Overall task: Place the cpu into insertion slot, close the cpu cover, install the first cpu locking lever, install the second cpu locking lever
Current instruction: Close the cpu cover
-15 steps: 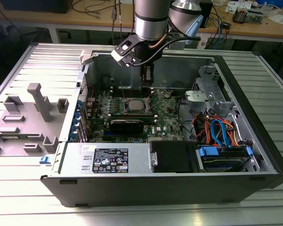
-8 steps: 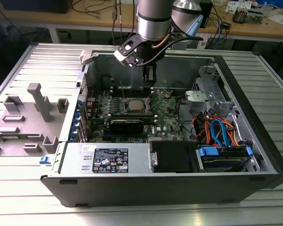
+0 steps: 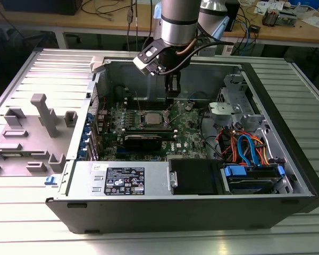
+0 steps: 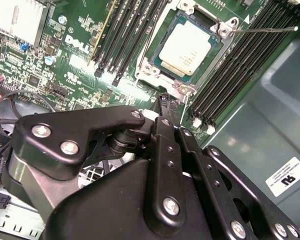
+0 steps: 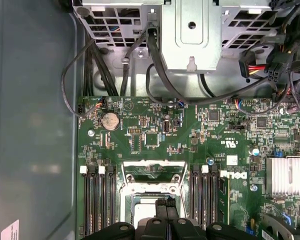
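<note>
The cpu (image 4: 185, 46) sits square in the insertion slot (image 4: 149, 67). The gripper (image 4: 165, 103) hovers just beside the slot, fingers pinched together on nothing. The cpu cover (image 5: 152, 165) looks raised at the slot's edge (hard to be sure). I'd press it down slowly and flat, clear of the thin locking lever (image 4: 264, 29).

From my console I count one cpu (image 4: 185, 47), one insertion slot (image 4: 216, 50), one cpu cover (image 5: 152, 166), and two banks of black memory slots (image 5: 97, 195), one bank each side of that slot. I also tally one coin cell (image 5: 110, 121), one finned heatsink (image 5: 287, 176), one open computer case (image 3: 165, 212), and one arm (image 3: 178, 21) carrying one gripper (image 5: 162, 202)
</note>
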`<state>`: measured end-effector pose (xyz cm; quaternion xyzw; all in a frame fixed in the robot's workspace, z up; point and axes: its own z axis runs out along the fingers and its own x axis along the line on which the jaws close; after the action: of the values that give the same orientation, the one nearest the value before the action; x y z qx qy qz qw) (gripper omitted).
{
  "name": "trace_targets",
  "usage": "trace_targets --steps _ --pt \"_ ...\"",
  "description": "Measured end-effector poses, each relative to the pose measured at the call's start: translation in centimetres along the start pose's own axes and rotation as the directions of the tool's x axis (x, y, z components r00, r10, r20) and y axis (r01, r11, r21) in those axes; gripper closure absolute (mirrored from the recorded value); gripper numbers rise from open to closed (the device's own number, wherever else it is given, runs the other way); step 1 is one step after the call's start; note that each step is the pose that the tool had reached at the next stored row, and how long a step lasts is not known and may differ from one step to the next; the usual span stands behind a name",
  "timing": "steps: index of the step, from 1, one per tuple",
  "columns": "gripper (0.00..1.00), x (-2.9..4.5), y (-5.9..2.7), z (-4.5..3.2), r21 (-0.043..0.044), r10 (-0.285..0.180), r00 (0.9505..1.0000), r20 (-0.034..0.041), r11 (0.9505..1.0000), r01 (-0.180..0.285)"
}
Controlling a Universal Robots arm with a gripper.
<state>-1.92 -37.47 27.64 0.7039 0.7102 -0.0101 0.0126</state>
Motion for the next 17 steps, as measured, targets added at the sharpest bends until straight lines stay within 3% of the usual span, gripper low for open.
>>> trace_targets --steps 17 --pt "0.89 -0.01 1.38 0.01 0.0000 0.000 1.0000 0.0000 1.0000 0.000"
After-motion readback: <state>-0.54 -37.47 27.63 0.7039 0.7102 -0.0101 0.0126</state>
